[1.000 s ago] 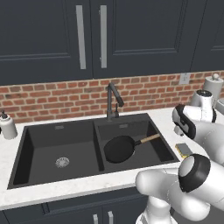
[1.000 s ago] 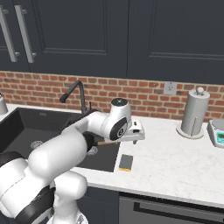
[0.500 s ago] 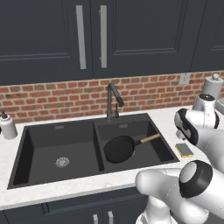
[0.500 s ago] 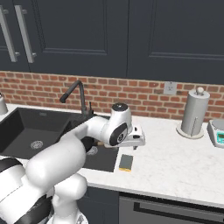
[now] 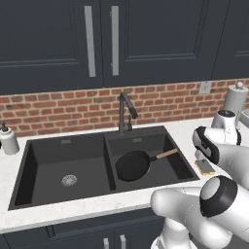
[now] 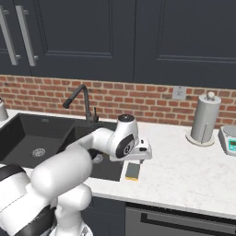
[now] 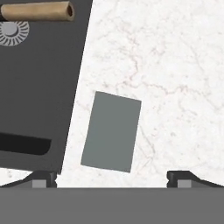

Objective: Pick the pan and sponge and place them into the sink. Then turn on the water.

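Pan: the pan is lying flat in the right basin of the sink, its brown handle pointing toward the basin's right wall; in the hand view the handle's end is showing over the basin floor beside the round drain.
Sponge: the sponge is resting on the white marble counter just beside the sink's right rim, grey face up; yellow edge showing in the base views.
Gripper: the gripper is hanging over the sponge with its jaws spread wide, one fingertip near the sink rim, the other over bare counter; nothing is being gripped and no contact with the sponge is showing.
Faucet: the dark gooseneck faucet is standing behind the centre divider; no stream visible.
Background: a paper towel roll and a small scale are standing on the counter well apart from the sponge.
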